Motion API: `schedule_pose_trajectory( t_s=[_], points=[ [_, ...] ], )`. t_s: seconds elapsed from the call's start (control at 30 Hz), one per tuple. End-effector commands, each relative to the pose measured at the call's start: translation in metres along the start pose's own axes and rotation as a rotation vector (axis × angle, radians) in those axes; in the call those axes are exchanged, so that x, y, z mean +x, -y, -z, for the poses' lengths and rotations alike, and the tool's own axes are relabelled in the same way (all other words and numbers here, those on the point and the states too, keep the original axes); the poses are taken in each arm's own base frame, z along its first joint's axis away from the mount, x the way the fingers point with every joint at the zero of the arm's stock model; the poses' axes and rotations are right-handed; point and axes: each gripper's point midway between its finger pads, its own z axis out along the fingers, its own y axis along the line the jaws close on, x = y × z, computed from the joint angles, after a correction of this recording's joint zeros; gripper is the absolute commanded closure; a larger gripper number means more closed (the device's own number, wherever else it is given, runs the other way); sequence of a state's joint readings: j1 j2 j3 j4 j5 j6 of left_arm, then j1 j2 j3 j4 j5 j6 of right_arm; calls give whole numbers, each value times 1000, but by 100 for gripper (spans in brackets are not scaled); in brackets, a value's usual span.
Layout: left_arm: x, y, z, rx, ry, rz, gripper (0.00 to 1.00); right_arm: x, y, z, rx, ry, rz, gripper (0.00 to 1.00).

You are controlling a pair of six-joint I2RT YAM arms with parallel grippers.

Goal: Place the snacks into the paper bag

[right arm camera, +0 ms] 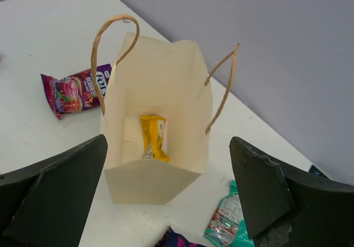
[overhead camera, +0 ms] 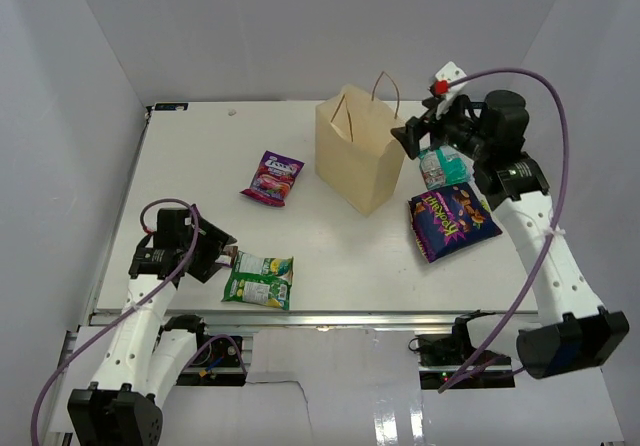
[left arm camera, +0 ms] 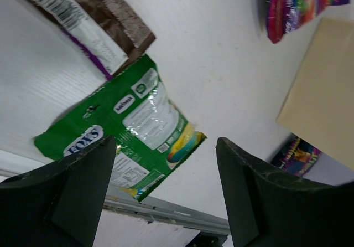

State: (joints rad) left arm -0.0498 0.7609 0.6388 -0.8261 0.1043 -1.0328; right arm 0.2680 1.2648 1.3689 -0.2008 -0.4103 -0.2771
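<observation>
Right gripper (right arm camera: 168,144) spread above paper bag (right arm camera: 166,75) — yellow wrapper (right arm camera: 153,137) inside; left gripper (left arm camera: 166,144) spread too.

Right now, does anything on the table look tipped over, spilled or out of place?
Nothing stands out. The paper bag stands upright and open with a yellow wrapper lying at its bottom; the purple-pink pouch, green packet, teal-white packet and dark-blue chip bag lie flat on the table.

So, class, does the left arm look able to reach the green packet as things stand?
Probably yes. The left hand hovers open just above the green packet, which lies flat on the table with nothing between them.
</observation>
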Motion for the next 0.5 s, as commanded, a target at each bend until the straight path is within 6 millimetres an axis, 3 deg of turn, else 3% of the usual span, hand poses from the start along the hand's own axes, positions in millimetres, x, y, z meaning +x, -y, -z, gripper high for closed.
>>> schedule_pose_trajectory(
  t_s=[0.0,0.07,0.1,0.2,0.3,0.47],
  points=[
    [-4,-21,0,-142,21,47,17,73,-21,28,-84,-192,-44,3],
    [-3,-23,-4,-162,10,57,17,117,-13,43,-12,-323,-86,3],
    [-2,-25,-7,-181,-2,60,17,154,-22,53,-11,-428,-130,3],
    [0,-25,-12,-188,-25,49,17,221,-25,74,105,-624,-208,10],
    [2,-25,-17,-180,-37,38,17,261,-22,89,278,-738,-205,10],
    [5,-29,-20,-178,-46,37,17,293,-18,92,422,-798,-97,10]
  ],
)
